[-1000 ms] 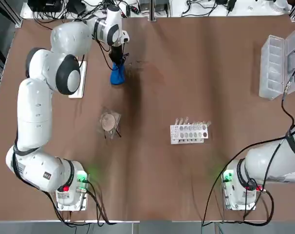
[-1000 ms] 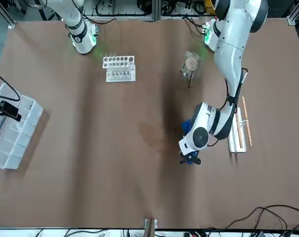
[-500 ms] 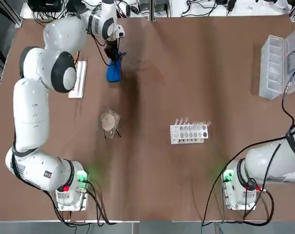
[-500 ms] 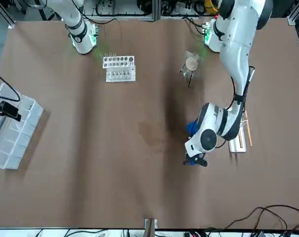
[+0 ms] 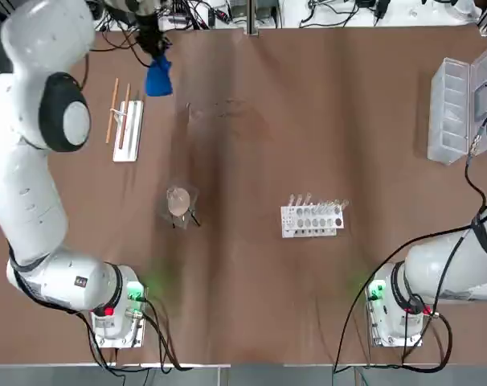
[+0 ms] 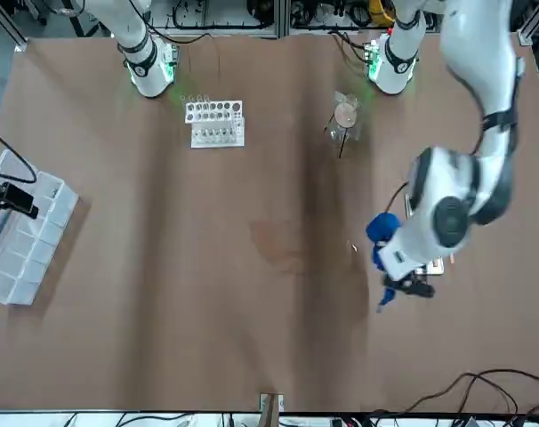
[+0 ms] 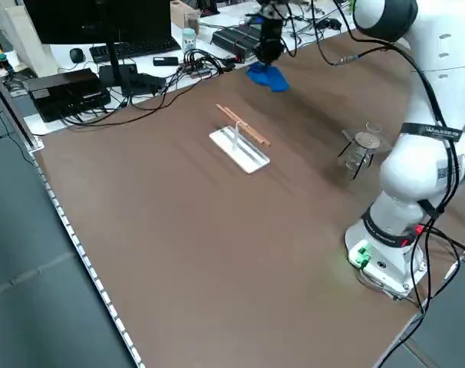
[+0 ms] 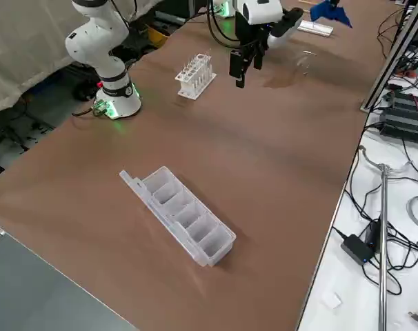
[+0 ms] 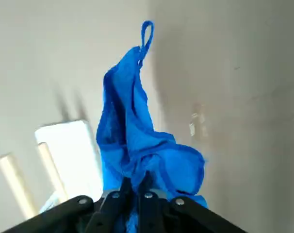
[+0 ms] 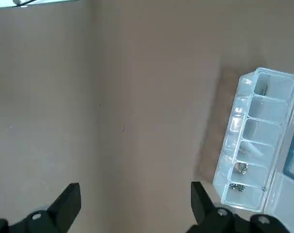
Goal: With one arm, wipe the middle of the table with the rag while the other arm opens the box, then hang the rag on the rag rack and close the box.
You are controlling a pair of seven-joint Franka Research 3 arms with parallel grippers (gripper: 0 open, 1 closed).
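My left gripper (image 5: 153, 50) is shut on the blue rag (image 5: 158, 78), which hangs in the air over the far left of the table (image 5: 251, 297). The rag rack (image 5: 127, 119), a white base with two wooden rods, lies just beside and below it. In the left wrist view the rag (image 9: 137, 126) dangles from the fingers, with the rag rack (image 9: 69, 155) beneath. The box (image 5: 456, 108) lies with its lid open at the far right. My right gripper (image 10: 135, 204) hovers open and empty near the box (image 10: 256, 155).
A white test-tube rack (image 5: 312, 217) stands right of the middle. A tan disc in clear wrap (image 5: 179, 199) lies left of the middle. Cables and devices line the far edge (image 7: 140, 77). A faint smear (image 5: 227, 108) marks the tabletop.
My left gripper has lifted the rag off the table and carried it left and farther back, next to the rag rack. The right arm and the box have not moved.
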